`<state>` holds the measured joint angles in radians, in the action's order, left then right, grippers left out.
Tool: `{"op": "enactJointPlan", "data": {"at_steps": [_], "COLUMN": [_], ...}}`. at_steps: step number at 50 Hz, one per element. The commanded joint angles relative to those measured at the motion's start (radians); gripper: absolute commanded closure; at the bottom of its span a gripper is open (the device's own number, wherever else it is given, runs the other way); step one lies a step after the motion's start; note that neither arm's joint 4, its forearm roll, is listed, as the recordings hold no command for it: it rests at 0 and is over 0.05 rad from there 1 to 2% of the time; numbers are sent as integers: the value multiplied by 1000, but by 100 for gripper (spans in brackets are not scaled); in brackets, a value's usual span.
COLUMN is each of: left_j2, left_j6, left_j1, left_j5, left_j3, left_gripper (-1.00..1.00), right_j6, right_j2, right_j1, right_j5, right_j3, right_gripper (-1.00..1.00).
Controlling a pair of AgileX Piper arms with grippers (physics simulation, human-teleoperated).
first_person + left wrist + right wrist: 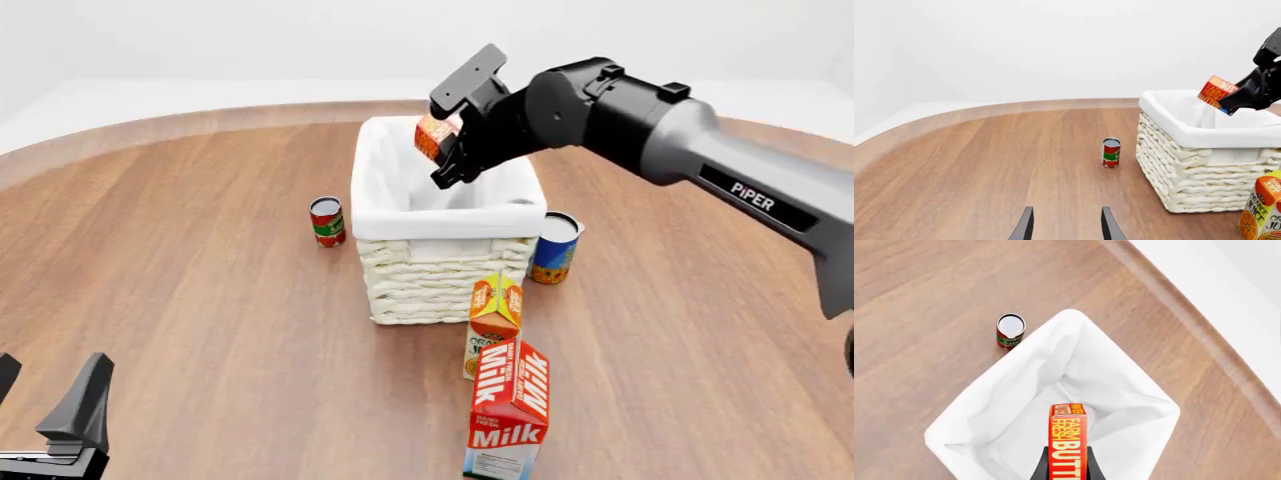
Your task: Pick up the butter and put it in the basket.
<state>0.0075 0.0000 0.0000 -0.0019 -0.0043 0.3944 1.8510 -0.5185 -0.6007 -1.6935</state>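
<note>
Resting low with spread fingers, the left gripper (pixel 47 412) is bare, while two cans, one "Juice" carton (pixel 491 313) and one "Milk" carton (pixel 509 410) flank the one basket (pixel 447 262), over which the right gripper (pixel 443 140) clamps the red-orange "FARM FRESH BUTTER" butter (pixel 1067 442).

Simulated tabletop test scene, not a furnished room, rounded wooden table (pixel 200 300) filling the frame, blank white backdrop across the top, grocery props at centre, wicker basket (pixel 441 265), milk carton (pixel 510 410), juice carton (pixel 491 312), two tins (pixel 326 221).
</note>
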Motion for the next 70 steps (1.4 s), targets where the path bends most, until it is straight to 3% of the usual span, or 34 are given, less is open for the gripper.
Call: {"op": "enactJointPlan", "data": {"at_steps": [1, 20, 50, 51, 70], "left_j2": [0, 0, 0, 0, 0], "left_j6": [0, 0, 0, 0, 0], "left_j1": [0, 0, 0, 0, 0], "left_j5": [0, 0, 0, 0, 0], "left_j3": [0, 0, 0, 0, 0], "left_gripper": [-100, -100, -100, -100, -100], "right_j6": [-3, 1, 50, 47, 59], "right_j2": [13, 41, 110, 105, 108], "right_j1": [6, 1, 15, 10, 21], "right_j5": [-4, -12, -35, -33, -35], "right_j3": [-41, -65, -130, -120, -143], "right_gripper": [100, 100, 100, -100, -100]}}
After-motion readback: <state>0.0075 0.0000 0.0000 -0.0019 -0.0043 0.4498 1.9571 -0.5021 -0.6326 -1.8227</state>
